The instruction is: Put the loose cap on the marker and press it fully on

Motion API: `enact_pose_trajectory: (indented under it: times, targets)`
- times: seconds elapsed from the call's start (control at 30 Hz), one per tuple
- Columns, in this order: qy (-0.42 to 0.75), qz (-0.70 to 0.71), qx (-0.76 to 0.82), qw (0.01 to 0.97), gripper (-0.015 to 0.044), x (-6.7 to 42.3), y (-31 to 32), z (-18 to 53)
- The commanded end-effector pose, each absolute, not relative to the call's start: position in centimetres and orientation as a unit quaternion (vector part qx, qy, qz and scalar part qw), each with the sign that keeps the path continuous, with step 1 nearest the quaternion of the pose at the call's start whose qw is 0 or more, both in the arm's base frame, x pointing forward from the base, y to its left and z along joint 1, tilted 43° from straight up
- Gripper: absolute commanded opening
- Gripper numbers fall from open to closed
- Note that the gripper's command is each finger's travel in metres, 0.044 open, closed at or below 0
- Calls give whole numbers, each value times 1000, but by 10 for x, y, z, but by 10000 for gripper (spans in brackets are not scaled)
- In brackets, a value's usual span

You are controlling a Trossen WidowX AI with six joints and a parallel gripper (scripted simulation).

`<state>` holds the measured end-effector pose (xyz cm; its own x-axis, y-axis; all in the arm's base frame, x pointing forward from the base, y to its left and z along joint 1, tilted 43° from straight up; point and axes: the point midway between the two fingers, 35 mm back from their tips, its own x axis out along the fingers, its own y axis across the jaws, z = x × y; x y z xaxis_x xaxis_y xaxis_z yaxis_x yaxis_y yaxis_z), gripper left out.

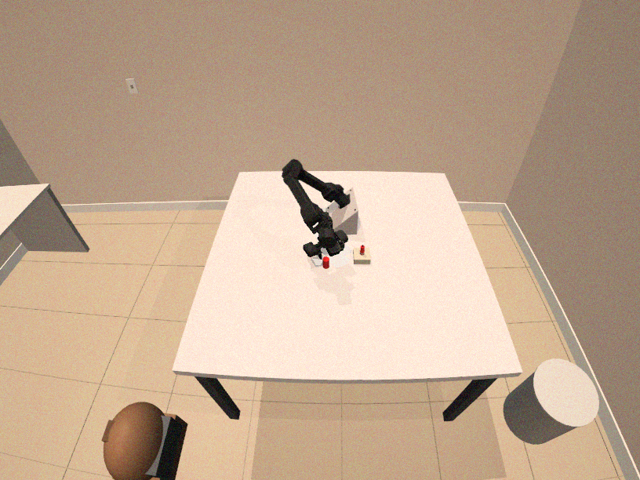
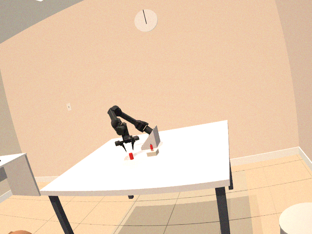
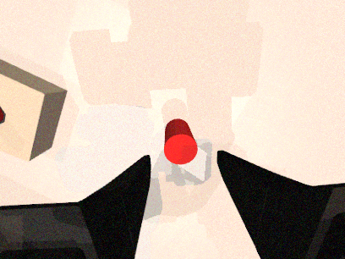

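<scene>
- The claw [image 3: 183, 157] hangs half-open and empty just above the red cap [image 3: 180, 141], which stands on the counter [image 1: 361, 320]
- A skewed descent could tip it, away from the marker [image 1: 362, 249]

Wall clock [image 2: 145, 20], white bin [image 1: 558, 398], side desk [image 1: 30, 216].
</scene>
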<state>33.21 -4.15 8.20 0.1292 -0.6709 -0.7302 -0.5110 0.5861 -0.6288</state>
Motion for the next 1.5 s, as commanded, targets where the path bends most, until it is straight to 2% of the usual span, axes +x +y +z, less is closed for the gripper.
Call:
enact_pose_trajectory:
  times: [0.0,1.07,1.2,1.47]
  targets:
    - [658,-65,-453,599,247,332,-46,77]
    - [657,-67,-454,598,247,337,-79,43]
    - [657,-66,-454,598,142,337,-78,43]
    - [657,-66,-454,598,88,337,-79,43]
